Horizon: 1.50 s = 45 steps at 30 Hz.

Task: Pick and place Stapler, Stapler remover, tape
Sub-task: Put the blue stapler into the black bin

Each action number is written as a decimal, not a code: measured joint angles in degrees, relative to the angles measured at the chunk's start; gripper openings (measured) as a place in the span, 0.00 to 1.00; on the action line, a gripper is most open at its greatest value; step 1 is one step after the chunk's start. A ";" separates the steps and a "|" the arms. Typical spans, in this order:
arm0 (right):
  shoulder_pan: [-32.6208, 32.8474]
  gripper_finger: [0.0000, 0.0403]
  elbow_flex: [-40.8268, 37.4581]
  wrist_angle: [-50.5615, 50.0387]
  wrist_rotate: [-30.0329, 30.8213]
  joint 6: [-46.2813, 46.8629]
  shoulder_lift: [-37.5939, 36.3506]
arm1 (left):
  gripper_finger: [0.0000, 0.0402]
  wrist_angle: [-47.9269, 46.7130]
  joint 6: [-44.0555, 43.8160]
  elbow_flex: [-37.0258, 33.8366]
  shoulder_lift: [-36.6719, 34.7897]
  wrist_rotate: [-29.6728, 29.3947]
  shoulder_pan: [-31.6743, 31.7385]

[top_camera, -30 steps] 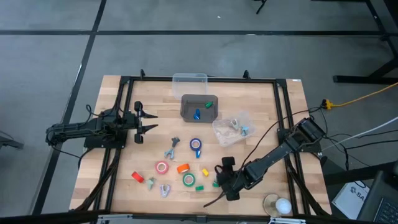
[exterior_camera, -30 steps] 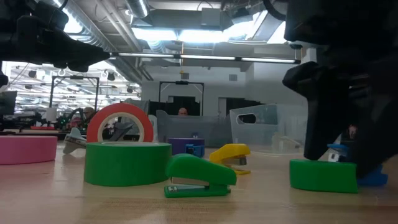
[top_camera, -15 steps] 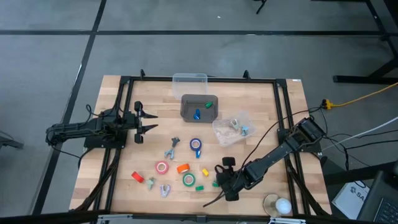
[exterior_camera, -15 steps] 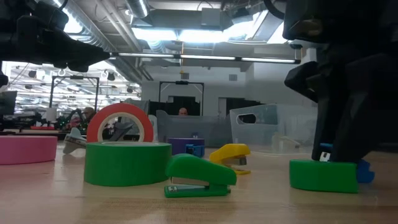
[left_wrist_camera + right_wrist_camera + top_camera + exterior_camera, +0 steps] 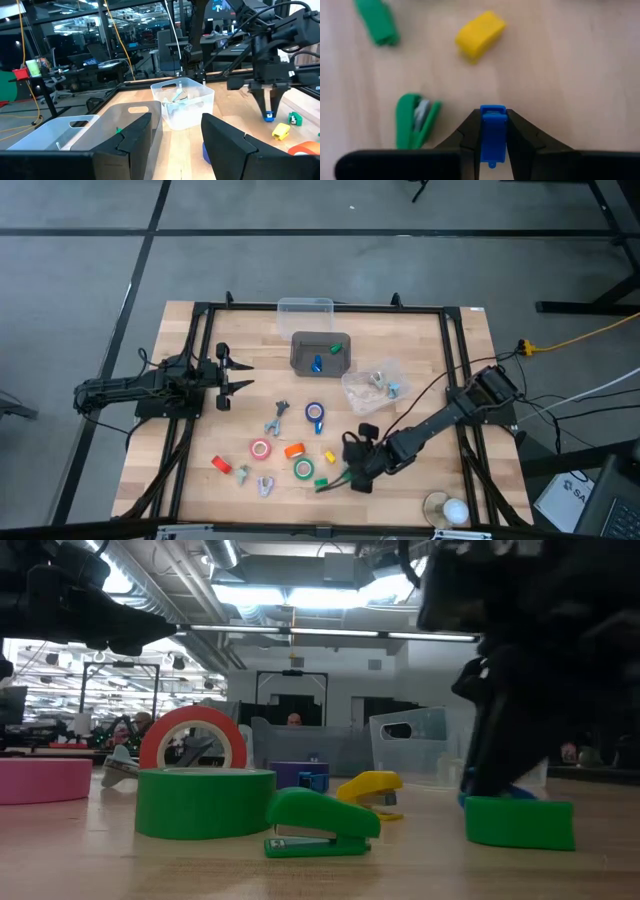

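My right gripper (image 5: 352, 465) hangs over the table's near middle, shut on a small blue stapler (image 5: 493, 131). Beneath it lie a yellow stapler (image 5: 480, 30) and two green staplers (image 5: 415, 121) (image 5: 379, 22). Three tape rolls lie flat on the wood: red-pink (image 5: 261, 449), green (image 5: 303, 469) and blue (image 5: 314, 413). Grey stapler removers (image 5: 278, 418) (image 5: 264, 485) lie near them. My left gripper (image 5: 240, 376) waits open above the table's left side, with nothing between its fingers. My right gripper pinches the blue stapler's two long sides (image 5: 493, 120) between its two fingers. The fingers come from above, pointing down. The stapler sits between the fingertips (image 5: 269, 116), lifted a little clear of the table.
A dark grey tray (image 5: 300, 360) holding small blue and green pieces stands far centre, with a clear bin (image 5: 305, 307) behind it. A clear tub (image 5: 372, 388) of small items stands right of centre. An orange tape roll and a red (image 5: 221, 465) stapler are near the other tape rolls.
My right gripper has shut on the blue stapler, which lay on the table beside a green stapler. It has raised the stapler and carried it a short way toward the table's left and far edges.
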 joint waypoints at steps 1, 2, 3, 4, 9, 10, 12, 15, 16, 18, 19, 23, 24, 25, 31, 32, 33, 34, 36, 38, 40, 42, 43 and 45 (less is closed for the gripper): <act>-0.49 0.16 0.00 0.00 0.01 0.68 0.00 | 0.42 0.00 0.00 0.01 0.00 0.00 0.02; -1.01 0.16 0.00 0.05 0.01 1.55 0.00 | 0.42 0.00 0.00 0.00 0.00 0.00 0.00; -1.55 0.16 0.00 0.09 0.00 2.25 0.00 | 0.42 0.00 0.00 0.01 0.00 0.00 0.02; -2.11 0.16 0.00 0.11 0.01 3.15 0.00 | 0.42 0.00 0.00 0.00 0.00 0.00 0.00; -4.64 0.16 0.00 0.12 -0.03 6.97 0.00 | 0.42 0.00 0.00 0.00 0.00 0.00 0.00; -5.08 0.16 0.00 0.19 -0.03 7.46 0.00 | 0.42 0.00 0.02 0.00 0.00 0.00 0.02; -5.88 0.16 0.00 0.68 -0.13 7.57 -0.04 | 0.42 0.00 0.01 0.01 0.00 0.01 0.01; -6.80 0.16 0.00 2.24 -0.31 7.53 -0.41 | 0.42 -0.02 0.00 0.02 0.00 0.00 0.00; -7.01 0.16 -0.01 2.31 -0.36 7.54 -0.86 | 0.42 0.00 0.00 0.00 0.00 0.00 0.02; -7.41 0.16 0.37 2.97 -0.63 7.54 -1.57 | 0.42 -0.07 0.00 0.02 0.00 0.00 0.02; -7.51 0.16 0.58 2.89 -0.65 7.54 -2.01 | 0.42 -0.04 0.00 0.01 0.00 0.00 0.02; -7.72 0.16 1.88 2.28 -0.28 7.60 -3.75 | 0.42 -0.22 0.00 0.00 0.00 0.00 0.00; -7.74 0.16 2.31 2.22 0.30 7.52 -4.22 | 0.42 -0.04 0.00 0.01 0.02 0.00 0.01; -7.74 0.16 2.70 1.86 0.98 7.54 -4.81 | 0.42 -0.06 0.00 0.00 0.02 0.02 0.00; -7.78 0.16 4.82 0.77 5.62 7.06 -6.98 | 0.42 -0.02 0.00 0.01 0.02 0.00 0.01; -7.90 0.16 5.27 0.88 6.51 6.39 -7.03 | 0.42 0.00 0.00 0.00 0.03 0.01 0.02; -7.94 0.16 5.61 0.89 7.00 5.81 -7.20 | 0.42 -0.01 0.00 0.00 0.04 0.01 0.01; -8.15 0.16 5.99 0.75 7.39 5.30 -7.38 | 0.42 -0.02 0.00 0.02 0.04 0.02 0.00; -8.69 0.16 7.22 0.95 7.51 4.48 -7.45 | 0.42 0.00 0.00 0.00 0.04 0.00 0.02; -9.46 0.16 8.50 0.29 7.56 4.18 -7.45 | 0.42 -0.04 0.00 0.02 0.04 0.00 0.02; -10.33 0.16 9.75 0.12 7.56 2.96 -7.45 | 0.42 0.00 0.00 0.00 0.04 0.00 0.02; -11.20 0.16 10.77 0.02 7.56 2.46 -7.45 | 0.42 -0.04 0.00 0.02 0.04 0.02 0.00; -11.69 0.16 11.39 -0.09 7.53 1.67 -7.45 | 0.42 -0.02 0.00 0.00 0.04 0.02 0.02; -12.65 0.16 12.72 -0.04 7.52 0.39 -7.46 | 0.42 -0.02 0.00 0.00 0.04 0.02 0.00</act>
